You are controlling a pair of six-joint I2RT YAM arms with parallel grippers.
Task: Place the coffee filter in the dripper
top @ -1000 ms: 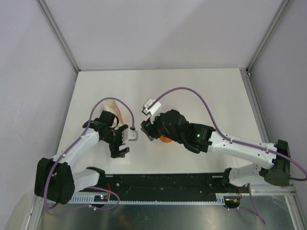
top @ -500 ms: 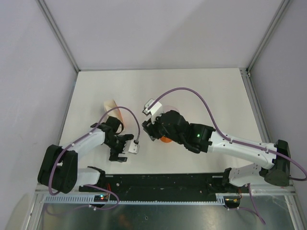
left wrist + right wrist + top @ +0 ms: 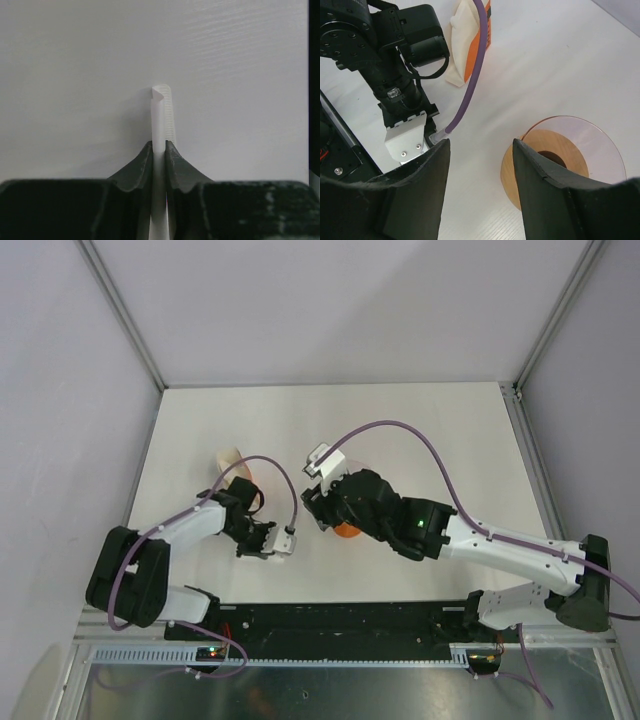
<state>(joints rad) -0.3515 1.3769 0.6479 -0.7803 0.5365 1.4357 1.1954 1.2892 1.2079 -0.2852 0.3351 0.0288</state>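
In the left wrist view my left gripper (image 3: 159,144) is shut on a thin white sheet seen edge-on, with a ribbed seam: the coffee filter (image 3: 161,112). It sticks out past the fingertips, over the white table. From above, the left gripper (image 3: 264,541) is low at the near left; the filter does not stand out there. The dripper (image 3: 568,159), a translucent pinkish-orange cone with a wide round rim, stands just right of my right gripper (image 3: 480,146). That gripper is open and holds nothing. From above, an orange part and the clear rim of the dripper (image 3: 346,531) show on either side of the right arm.
A cream wedge-shaped stack of folded filters (image 3: 466,45) with an orange band lies behind the left arm, and shows as the stack (image 3: 231,461) at the left from above. A purple cable (image 3: 470,80) arcs over it. The enclosure's grey walls (image 3: 70,390) border the table.
My left gripper has gone from wide open to shut on the filter, and the left arm has lowered toward the table. The right arm has barely moved.
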